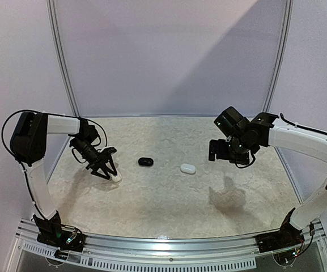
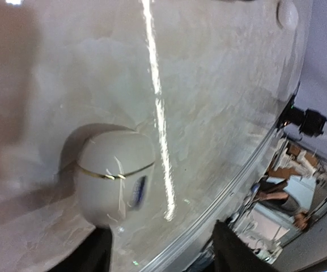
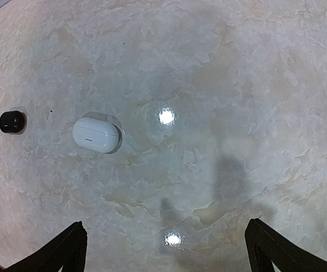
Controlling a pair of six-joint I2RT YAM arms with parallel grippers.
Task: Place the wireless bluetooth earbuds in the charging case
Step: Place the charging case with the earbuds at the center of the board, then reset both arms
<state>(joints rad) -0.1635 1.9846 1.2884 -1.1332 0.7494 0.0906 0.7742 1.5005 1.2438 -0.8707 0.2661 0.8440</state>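
Your left gripper [image 1: 106,174] sat low with its jaws apart and nothing clamped, the closed white case [image 2: 113,173] right by one finger. Your right gripper [image 3: 166,238] hung wide open and empty, well away from the other white case [image 3: 96,135] and the black case [image 1: 145,161]. I couldn't spot any earbuds loose on the table [image 1: 169,198]. Risk as I saw it: pinching that rounded shell could've squirted it sideways or held its lid shut

Glossy white plastic case [image 2: 112,175] sits on sheeny marbled tabletop [image 3: 237,85].
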